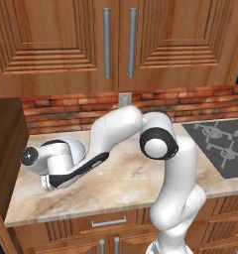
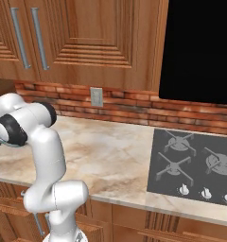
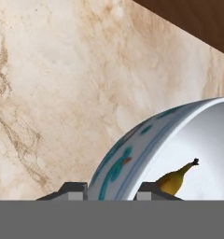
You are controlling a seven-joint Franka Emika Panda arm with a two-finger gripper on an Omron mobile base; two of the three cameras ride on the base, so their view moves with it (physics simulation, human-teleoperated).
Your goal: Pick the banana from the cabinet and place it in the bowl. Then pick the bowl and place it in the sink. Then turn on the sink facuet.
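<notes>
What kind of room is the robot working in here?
A home kitchen, by the look of it: panelled wooden cabinet doors with steel bar handles, a beige marble-look counter against a red brick backsplash, and a dark grey gas hob set into the counter.

You are looking at a white-lined bowl [image 3: 132,154] with a teal-blue motif outside (one small rust spot), a yellow, brown-tipped banana [image 3: 175,179] inside it, and beige-veined marble counter [image 3: 53,93] beside the bowl.
</notes>
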